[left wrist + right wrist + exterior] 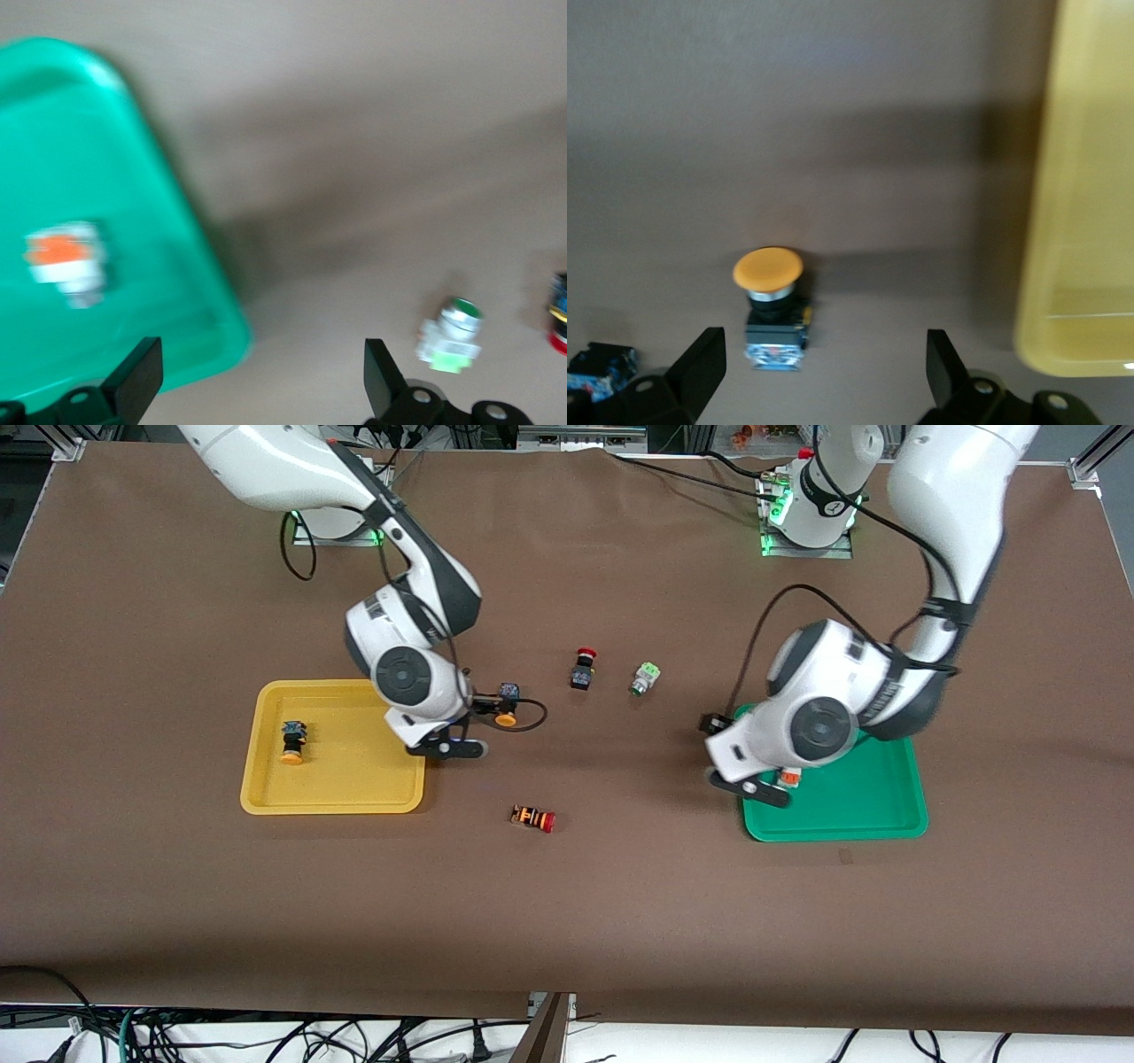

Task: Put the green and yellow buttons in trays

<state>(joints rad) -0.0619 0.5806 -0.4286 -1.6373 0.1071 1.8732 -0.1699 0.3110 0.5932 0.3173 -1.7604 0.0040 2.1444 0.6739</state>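
A black-bodied button with an orange-yellow cap point(292, 742) lies in the yellow tray point(354, 788). A second one point(507, 713) lies on the table beside that tray, toward the right arm's end. My right gripper point(474, 726) is open and empty just above it. In the right wrist view this button point(769, 301) sits just ahead of the open fingers point(700, 367). The orange-faced white button point(788, 778) lies in the green tray point(868, 806). My left gripper point(732, 757) is open and empty over that tray's edge. The green-capped button point(645, 678) lies on the table, also in the left wrist view point(454, 334).
A black button with a red cap point(582, 669) lies beside the green-capped one. An orange-and-black striped button with a red cap point(532, 817) lies nearer the front camera, between the trays. The left wrist view shows the green tray point(89, 159) and the orange-faced button point(66, 261).
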